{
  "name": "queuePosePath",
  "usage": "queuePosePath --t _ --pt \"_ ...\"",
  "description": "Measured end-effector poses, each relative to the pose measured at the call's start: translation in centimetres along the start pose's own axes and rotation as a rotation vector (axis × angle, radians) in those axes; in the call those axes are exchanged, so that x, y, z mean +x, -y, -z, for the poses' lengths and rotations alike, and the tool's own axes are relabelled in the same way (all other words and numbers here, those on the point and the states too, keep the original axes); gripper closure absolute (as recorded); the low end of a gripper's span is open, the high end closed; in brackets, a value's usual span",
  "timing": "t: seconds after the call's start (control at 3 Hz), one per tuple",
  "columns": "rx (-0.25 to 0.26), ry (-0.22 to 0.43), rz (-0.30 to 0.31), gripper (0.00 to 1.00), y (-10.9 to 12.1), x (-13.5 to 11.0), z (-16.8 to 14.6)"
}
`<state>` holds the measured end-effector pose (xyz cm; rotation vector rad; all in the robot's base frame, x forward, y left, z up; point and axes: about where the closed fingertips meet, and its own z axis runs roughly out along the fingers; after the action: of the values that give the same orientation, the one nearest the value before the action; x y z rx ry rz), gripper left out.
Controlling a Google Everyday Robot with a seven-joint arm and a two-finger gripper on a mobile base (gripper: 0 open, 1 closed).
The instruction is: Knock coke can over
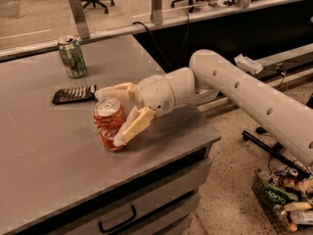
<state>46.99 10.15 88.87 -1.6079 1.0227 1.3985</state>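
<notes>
Coke can (108, 127) standing, judged light, rigid, slick; end effector (110, 116), fingers spread, straddles it; push near rim.

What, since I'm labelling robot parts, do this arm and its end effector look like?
The arm is a thick, smooth off-white tube with small dark dots, ending in a rounded wrist. The end effector, at the coke can on the table, has two flat, pale yellowish fingers. No cables show on it.
</notes>
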Motion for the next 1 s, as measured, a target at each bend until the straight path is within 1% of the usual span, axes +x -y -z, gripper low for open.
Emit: queuePosePath --t 0.33,0.67,1.0 --pt "-0.007 -0.044 -0.013 0.41 -0.23 0.49 -0.17" --pt "-0.017 -0.051 -0.02 0.65 -0.45 0.89 -0.25" --pt "-0.017 -0.019 -0.006 0.87 -0.57 1.05 -0.18"
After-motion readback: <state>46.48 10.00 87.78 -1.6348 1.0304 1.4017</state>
